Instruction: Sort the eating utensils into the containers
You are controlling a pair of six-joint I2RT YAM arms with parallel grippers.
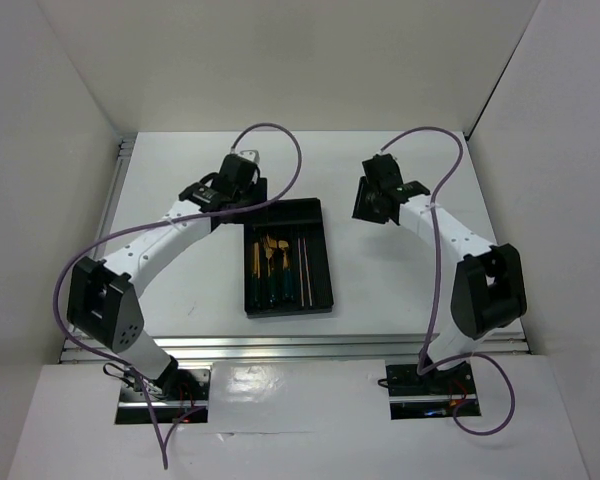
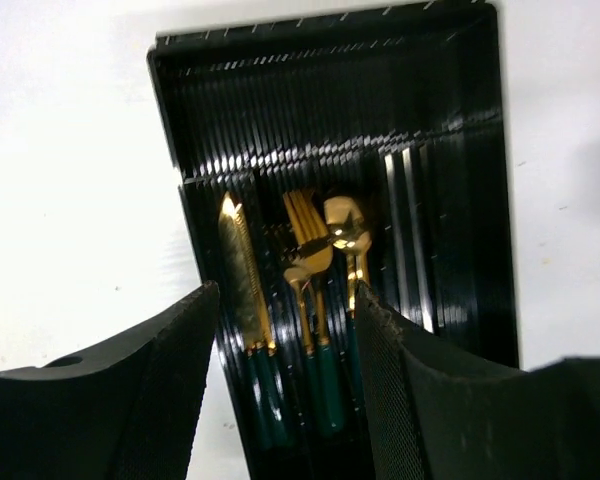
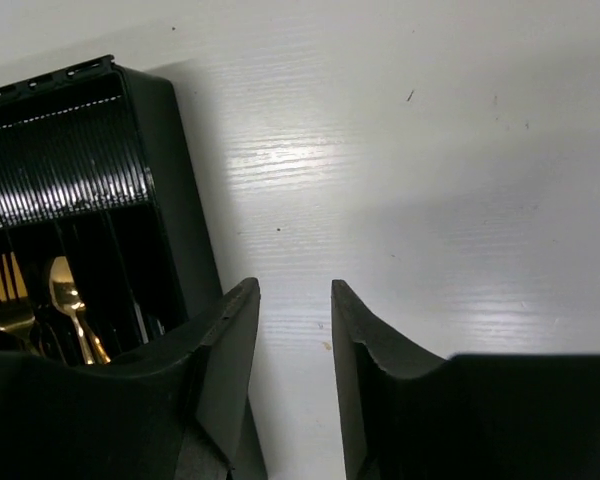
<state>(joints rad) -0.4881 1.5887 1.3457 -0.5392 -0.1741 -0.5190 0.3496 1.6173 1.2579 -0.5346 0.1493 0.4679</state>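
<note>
The black tray lies lengthwise mid-table. Its compartments hold gold-headed, teal-handled utensils and two thin chopsticks. In the left wrist view the tray holds knives, forks, spoons and the chopsticks, each kind in its own lane. My left gripper is open and empty above the tray's far left end. My right gripper is open and empty over bare table right of the tray. That view also shows a fork and a spoon.
White walls enclose the table on the left, back and right. A metal rail runs along the left edge. Purple cables loop above both arms.
</note>
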